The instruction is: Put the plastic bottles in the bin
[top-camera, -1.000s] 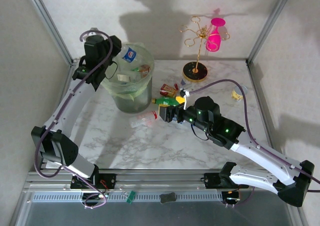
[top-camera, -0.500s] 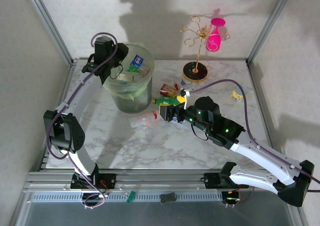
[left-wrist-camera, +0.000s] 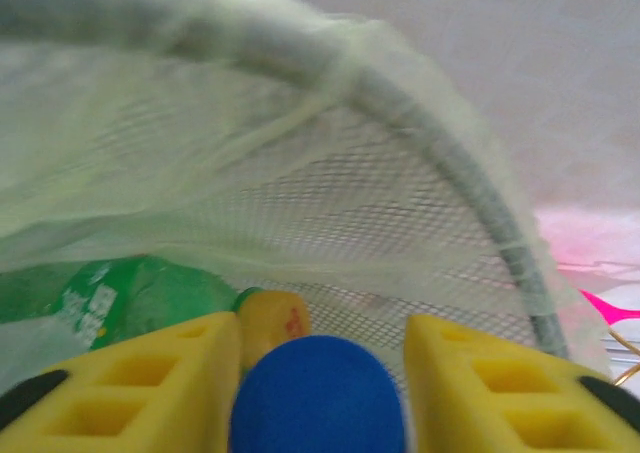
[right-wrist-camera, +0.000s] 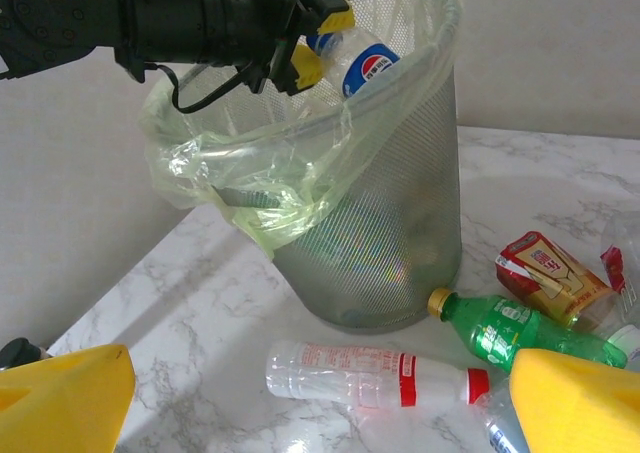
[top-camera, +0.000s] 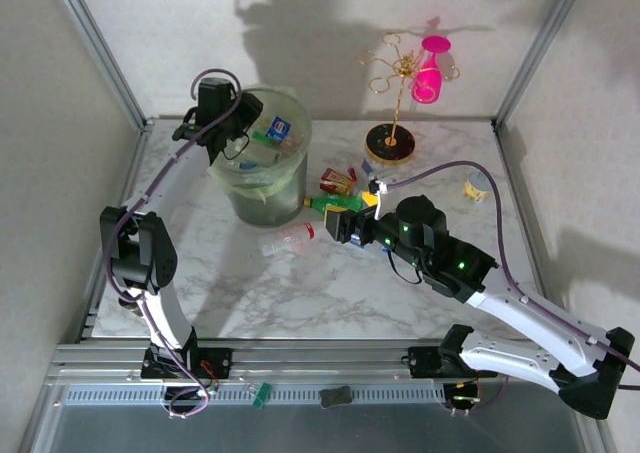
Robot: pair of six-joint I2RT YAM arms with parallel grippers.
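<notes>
At the back of the marble table (top-camera: 300,293) you see a gold wire stand (top-camera: 399,108) upright on a round black base (top-camera: 389,145). A pink glass (top-camera: 430,70) hangs on it. A red and yellow carton (top-camera: 337,181) lies near the middle, and a small yellowish pot (top-camera: 478,185) sits well apart at the right.

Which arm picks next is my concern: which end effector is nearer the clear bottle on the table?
Right. The right end effector hovers beside the clear bottle; the left end effector is at the far rim of the bin.

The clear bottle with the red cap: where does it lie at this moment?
In the top external view the clear bottle lies on its side on the table, on the near side of the bin, left of the green bottle.
</notes>
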